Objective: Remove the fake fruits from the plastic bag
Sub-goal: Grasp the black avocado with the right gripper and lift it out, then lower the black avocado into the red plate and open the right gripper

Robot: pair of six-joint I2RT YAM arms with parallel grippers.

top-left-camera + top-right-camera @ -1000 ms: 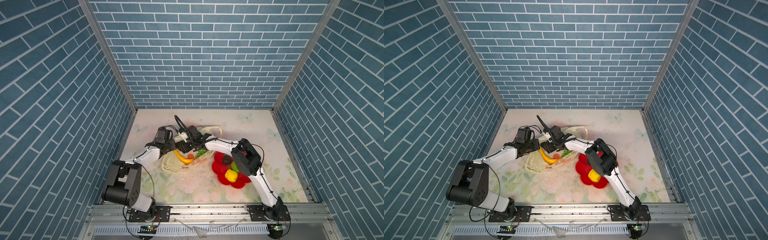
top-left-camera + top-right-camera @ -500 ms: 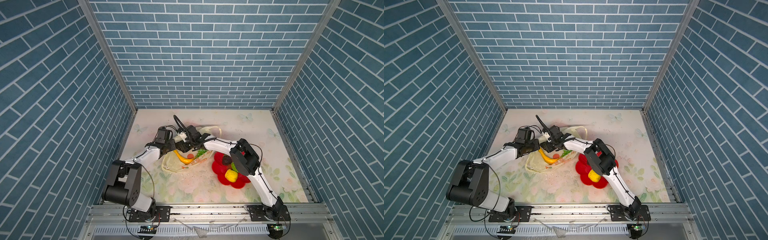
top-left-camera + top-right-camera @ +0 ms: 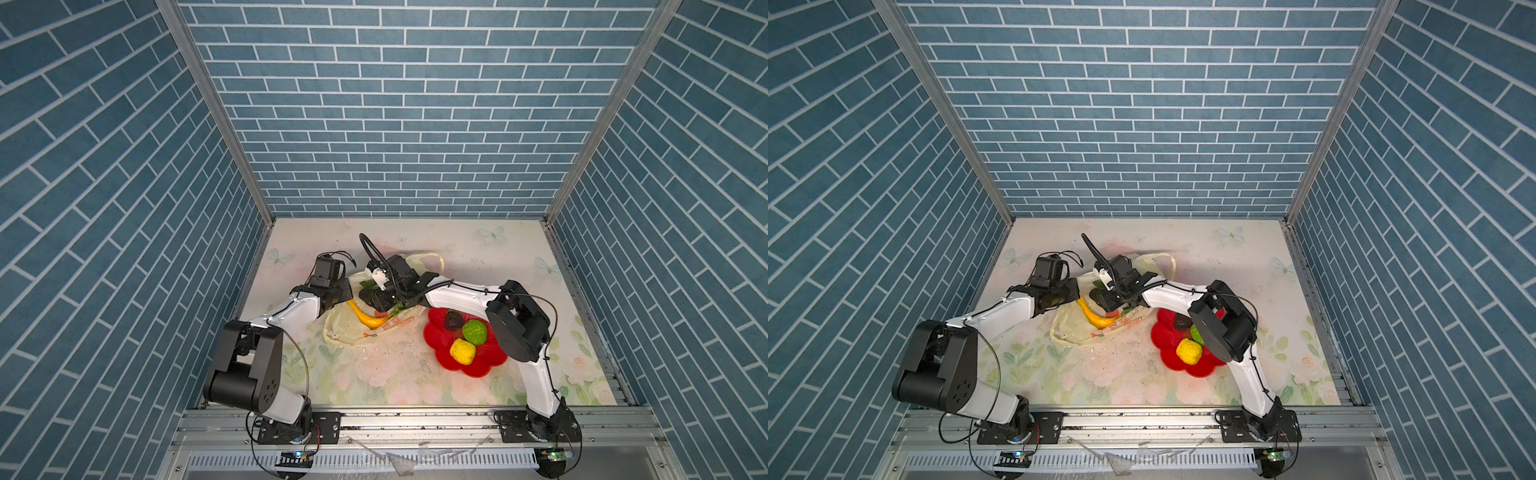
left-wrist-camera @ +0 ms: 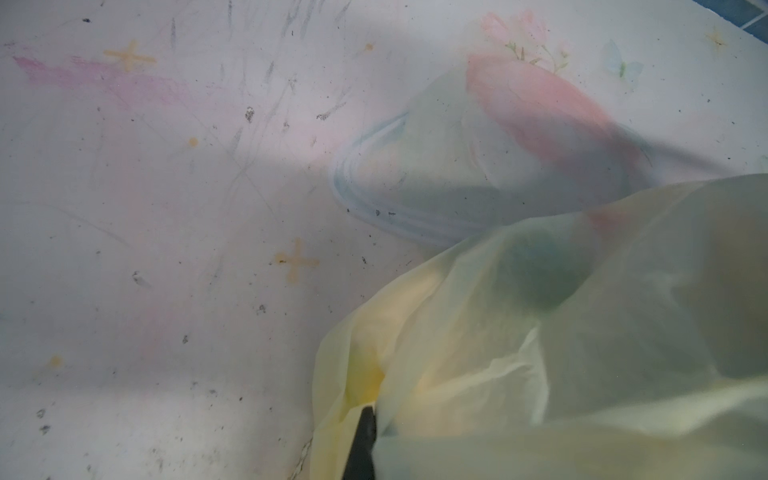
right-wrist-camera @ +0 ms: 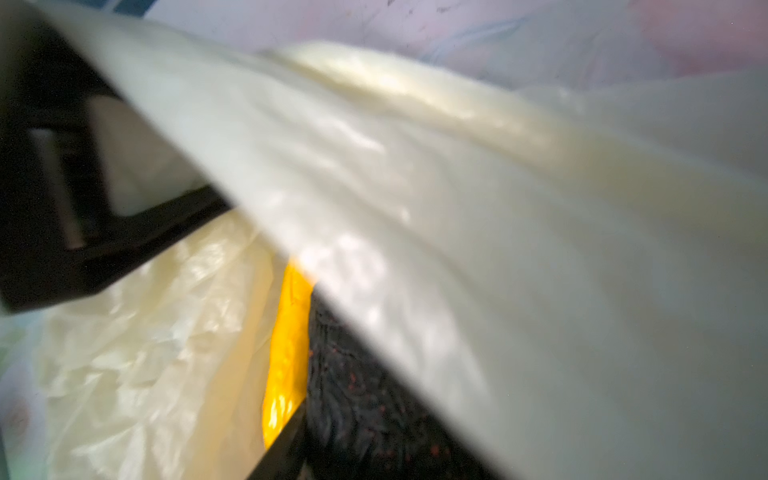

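The pale-yellow plastic bag [image 3: 376, 332] [image 3: 1075, 330] lies left of the middle in both top views, with a yellow banana [image 3: 368, 319] [image 3: 1097, 319] inside. My left gripper [image 3: 345, 291] [image 4: 371, 412] is shut on the bag's [image 4: 540, 332] edge. My right gripper [image 3: 374, 298] [image 3: 1103, 300] reaches into the bag's mouth. In the right wrist view a dark brown piece [image 5: 365, 395] with red specks sits pressed against one black finger [image 5: 282, 453], beside the banana [image 5: 286, 353]. Bag film [image 5: 457, 208] hides the other finger.
A red flower-shaped plate [image 3: 488, 365] [image 3: 1165, 338] stands right of the bag and holds a dark brown piece [image 3: 453, 320], a green knobbly ball [image 3: 474, 331] and a yellow knobbly ball [image 3: 462, 351] [image 3: 1188, 350]. The right arm's elbow [image 3: 517, 326] hangs over the plate's right side.
The right arm's elbow has swung a little to the right, uncovering more of the green ball. Its gripper stays in the bag's mouth. The left arm has not moved.
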